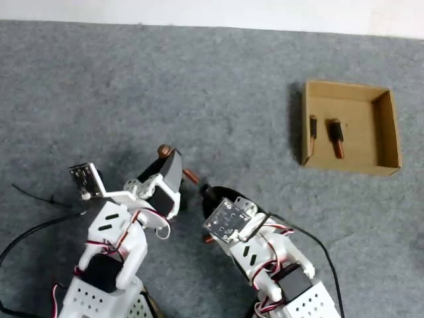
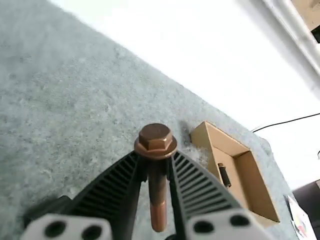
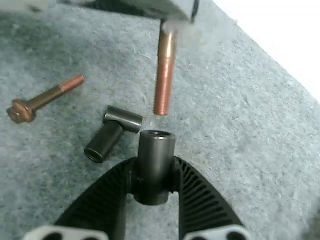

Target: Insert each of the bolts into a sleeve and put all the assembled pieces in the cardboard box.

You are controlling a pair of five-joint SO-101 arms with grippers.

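My left gripper (image 2: 156,162) is shut on a copper bolt (image 2: 155,150), with the hex head sticking out past the fingers. In the high view that bolt (image 1: 190,175) slants down toward the right arm. My right gripper (image 3: 154,170) is shut on a black sleeve (image 3: 155,162) held upright with its bore open. The held bolt's threaded tip (image 3: 163,95) hangs just above and slightly behind the sleeve's mouth, not inside it. Another bolt (image 3: 44,98) and two loose sleeves (image 3: 123,119) (image 3: 102,142) lie on the mat beyond. The cardboard box (image 1: 386,126) sits far right with two assembled pieces (image 1: 336,138) inside.
A grey felt mat (image 1: 199,86) covers the table, with a white wall edge at the back. Black cables (image 1: 30,199) trail near the left arm's base. Open mat lies between the arms and the box (image 2: 240,150).
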